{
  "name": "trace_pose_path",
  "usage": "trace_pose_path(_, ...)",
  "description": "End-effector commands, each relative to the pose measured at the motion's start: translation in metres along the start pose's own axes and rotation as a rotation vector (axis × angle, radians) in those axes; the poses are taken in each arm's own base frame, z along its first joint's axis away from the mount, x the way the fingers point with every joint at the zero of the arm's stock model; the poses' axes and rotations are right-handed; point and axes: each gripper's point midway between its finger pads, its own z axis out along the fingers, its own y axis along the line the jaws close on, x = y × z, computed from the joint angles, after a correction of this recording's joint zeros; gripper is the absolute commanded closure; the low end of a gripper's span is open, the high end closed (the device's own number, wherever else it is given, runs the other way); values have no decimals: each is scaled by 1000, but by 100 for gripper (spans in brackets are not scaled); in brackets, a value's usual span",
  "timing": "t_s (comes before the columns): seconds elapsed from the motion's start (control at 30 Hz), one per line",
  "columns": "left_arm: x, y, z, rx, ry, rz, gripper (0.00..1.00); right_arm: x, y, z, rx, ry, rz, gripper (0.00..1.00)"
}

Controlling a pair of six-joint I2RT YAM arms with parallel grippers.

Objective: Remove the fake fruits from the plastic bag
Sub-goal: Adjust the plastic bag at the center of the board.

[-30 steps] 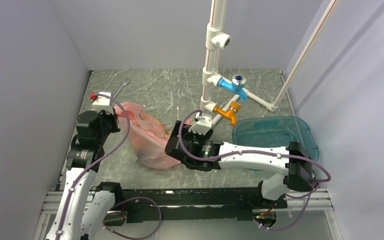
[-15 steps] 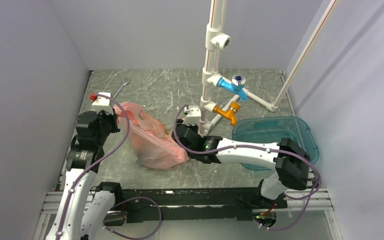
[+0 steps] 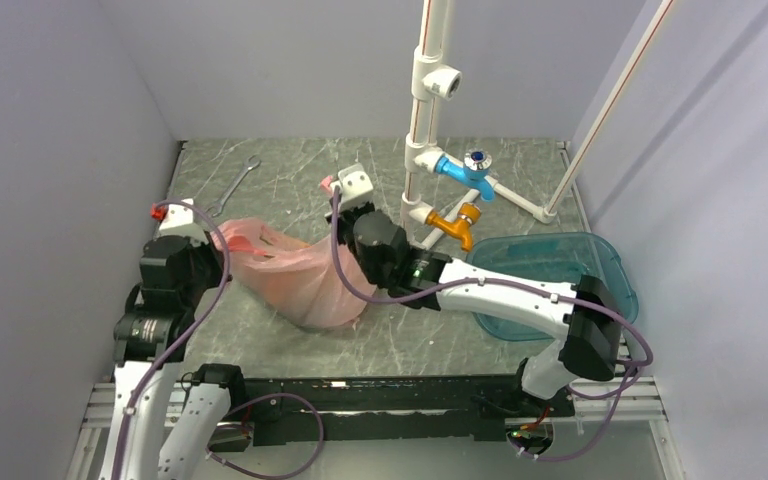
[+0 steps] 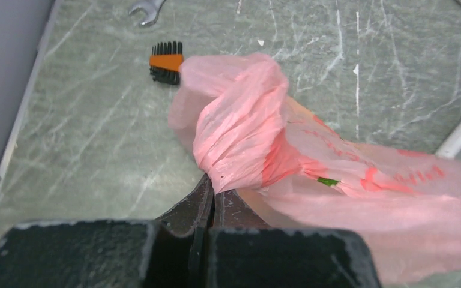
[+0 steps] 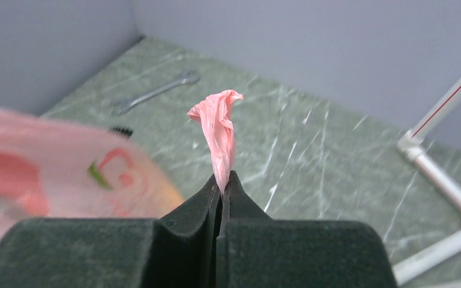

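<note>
- Closing on a twisted tail of film, the right gripper (image 5: 222, 177) now has its jaws pinched flat on one end of the thin translucent pink plastic bag (image 3: 300, 278). 1 second earlier it sat low at the bag's right end with the jaws apart.
- The right wrist has also risen and swung toward the back of the table, taking that tail up with it.
- The left gripper (image 4: 211, 187) stays clamped on a bunched knot of the same film, and its arm has drawn back toward the front of the table.
- The bag therefore hangs stretched between the 2 grippers, its belly resting on the green marbled tabletop (image 3: 520, 170).
- The fake fruits are not out yet. They are only a bulge behind the film, and none can be told apart.
- I cannot tell which held end is the mouth. Judged from this, the 2-point hold prepares for opening or tipping.
- Room is tight on 2 sides: the grey wall sits near the left arm, and the white pipe frame with blue and orange taps (image 3: 428, 160) stands just beside the right wrist.
- Bare table lies behind the bag, save a steel spanner (image 3: 236, 184) and a small orange-and-black toothed tool (image 4: 167, 62).
- The teal see-through tub (image 3: 560, 262) sits right, beneath the right forearm.
</note>
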Motion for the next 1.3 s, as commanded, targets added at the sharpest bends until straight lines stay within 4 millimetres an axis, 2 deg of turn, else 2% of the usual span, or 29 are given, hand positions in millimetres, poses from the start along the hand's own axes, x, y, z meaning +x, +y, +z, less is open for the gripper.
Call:
trace_pose_path(0.0, 13, 9, -40, -62, 86, -109, 99, -69, -34, 24, 36, -164, -68, 100)
trace_pose_path(0.1, 15, 21, -58, -124, 74, -137, 100, -78, -45, 40, 72, -193, -93, 100)
trace_pose_path(0.27, 25, 32, -71, -171, 35, -196, 100, -86, -37, 64, 60, -243, -192, 100)
trace_pose_path(0.43, 32, 26, -83, -128, 44, -233, 100, -85, -33, 93, 48, -244, -260, 100)
trace_pose_path(0.53, 33, 14, -93, -62, 64, -254, 100, -88, -35, 114, 67, -229, -278, 100)
trace_pose_path(0.6, 33, 1, -100, 13, 79, -253, 100, -99, -37, 123, 84, -234, -282, 100)
trace_pose_path(0.7, 30, -27, -115, 189, 94, -211, 98, -98, -35, 131, 90, -194, -288, 100)
trace_pose_path(0.73, 30, -35, -119, 240, 99, -203, 94, -92, -31, 132, 73, -153, -281, 95)
trace_pose_path(0.77, 30, -41, -123, 277, 101, -202, 90, -87, -27, 130, 57, -117, -259, 88)
trace_pose_path(0.83, 29, -53, -129, 354, 102, -196, 87, -77, -21, 118, 30, -24, -188, 62)
trace_pose_path(0.9, 31, -62, -133, 418, 113, -186, 86, -65, -19, 98, 22, 80, -84, 39)
trace_pose_path(0.93, 33, -67, -134, 451, 118, -185, 87, -60, -17, 82, -3, 135, -17, 32)
trace_pose_path(1.0, 38, -75, -135, 503, 133, -185, 89, -57, -11, 52, -32, 179, 124, 30)
trace_pose_path(1.13, 49, -87, -135, 587, 179, -192, 92, -52, 5, 0, -40, 185, 435, 17)
trace_pose_path(1.17, 52, -88, -134, 591, 190, -193, 92, -51, 14, -11, -51, 187, 487, 13)
trace_pose_path(1.2, 54, -87, -132, 585, 199, -195, 91, -50, 27, -21, -63, 190, 518, 3)
trace_pose_path(1.27, 59, -84, -131, 568, 208, -195, 91, -50, 48, -33, -59, 196, 567, 0)
